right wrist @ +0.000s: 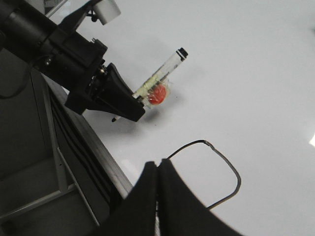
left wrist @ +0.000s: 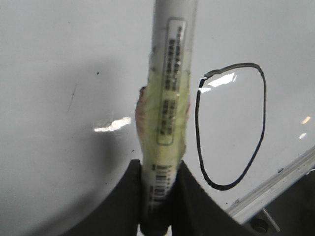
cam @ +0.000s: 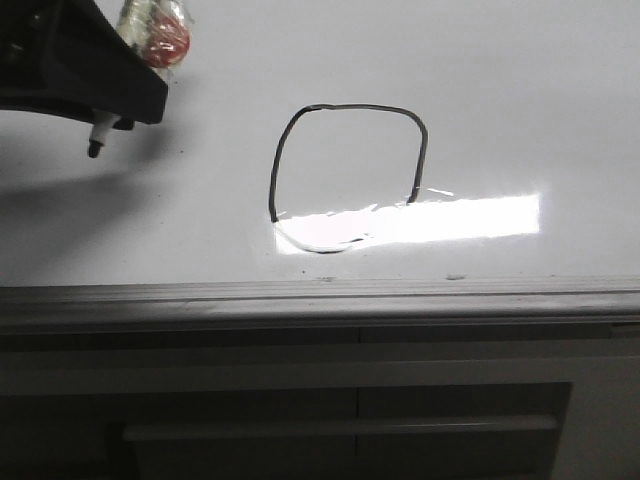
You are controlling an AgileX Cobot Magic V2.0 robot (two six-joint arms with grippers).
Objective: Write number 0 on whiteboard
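Note:
The number 0 (cam: 350, 107) is a thin black closed loop drawn in the middle of the whiteboard (cam: 520, 100); glare covers its lower part. My left gripper (cam: 120, 108) is at the far left, shut on a white marker (left wrist: 170, 98) wrapped in yellowish tape. The marker tip (cam: 93, 148) points down, well left of the loop, and seems lifted off the board. The loop also shows in the left wrist view (left wrist: 265, 108) and the right wrist view (right wrist: 231, 169). My right gripper (right wrist: 158, 166) is shut and empty, out of the front view.
A grey metal edge strip (cam: 320, 295) runs along the board's near side, with a cabinet front (cam: 340, 425) below it. A bright rectangular glare (cam: 460, 218) lies on the board. My left arm (right wrist: 59, 54) reaches over the board's left part.

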